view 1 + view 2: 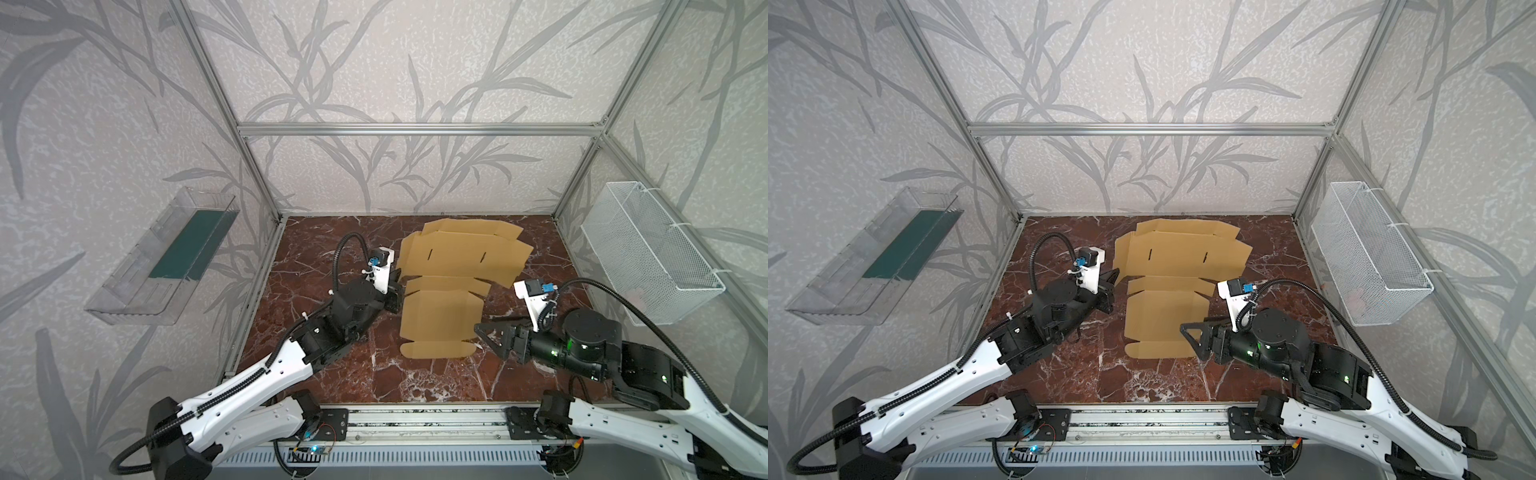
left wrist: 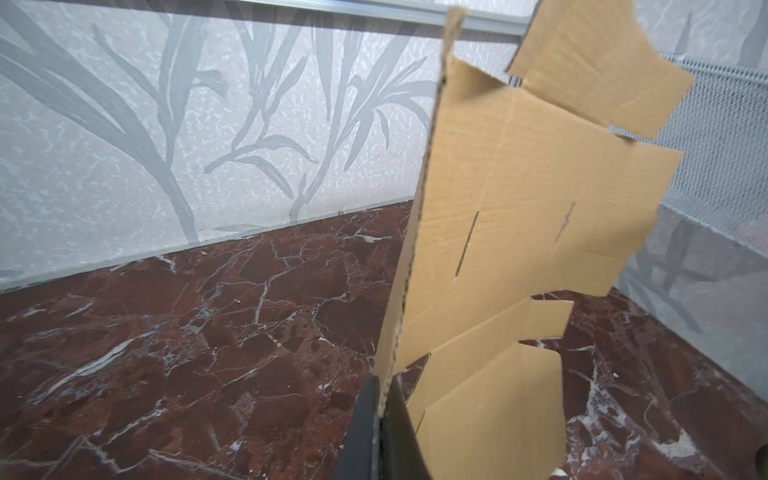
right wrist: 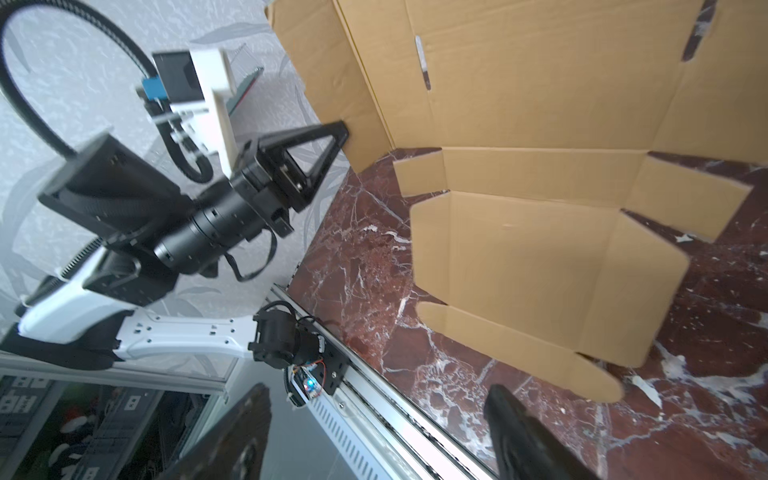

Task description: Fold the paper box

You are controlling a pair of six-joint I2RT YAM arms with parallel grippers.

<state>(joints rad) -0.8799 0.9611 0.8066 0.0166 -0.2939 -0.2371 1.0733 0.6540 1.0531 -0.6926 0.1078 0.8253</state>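
While the paper box (image 1: 440,320) is held up part-folded over the table (image 1: 332,374), far panel tilted up, the left gripper (image 2: 384,399) is clamped on its left flap edge; the right gripper (image 1: 482,336) gapes wide beside it, empty.

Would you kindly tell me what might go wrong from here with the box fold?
1. The left gripper pinches only the thin edge of one flap of the paper box; the cardboard might slip out or crease there.
2. The right gripper is open and apart from the box, so nothing pins the flat near panel; the sheet might swing or droop from the left gripper or the raised far half could flop back.
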